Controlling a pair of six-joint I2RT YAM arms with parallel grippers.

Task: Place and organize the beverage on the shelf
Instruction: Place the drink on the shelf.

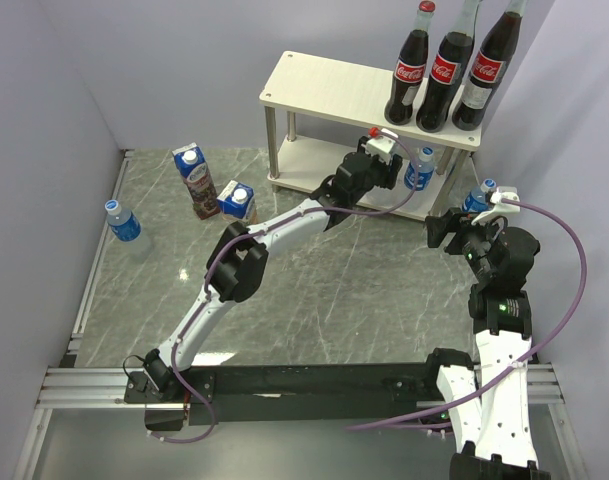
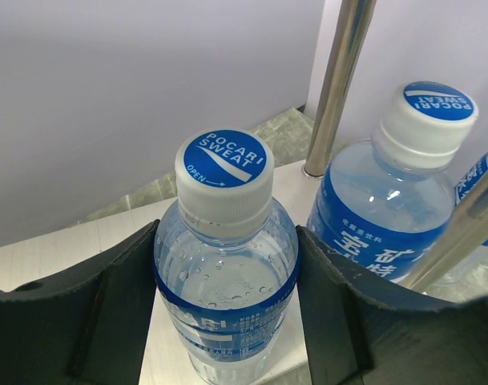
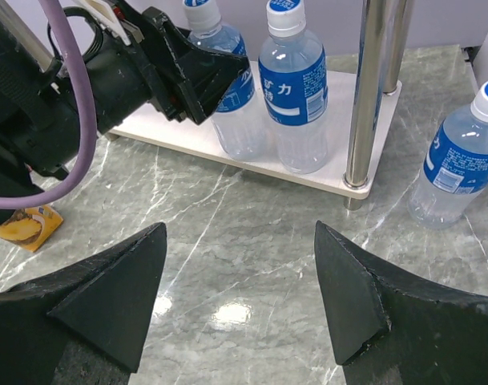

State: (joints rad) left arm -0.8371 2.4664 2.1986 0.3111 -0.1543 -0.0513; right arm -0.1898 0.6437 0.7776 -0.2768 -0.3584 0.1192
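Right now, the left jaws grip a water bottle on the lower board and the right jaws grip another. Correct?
Not quite: the right gripper has its jaws open and empty, as the right wrist view shows; the left gripper does grip its water bottle.

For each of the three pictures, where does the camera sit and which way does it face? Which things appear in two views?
Top external: above and behind the arms, looking down on the table, the shelf and three cola bottles; left arm and right arm both show.
Left wrist: on the left arm, facing the lower board; the left gripper clasps a water bottle.
Right wrist: low, facing the shelf; the open right gripper shows below.
Shared: both wrist views show that water bottle and a second bottle beside it.
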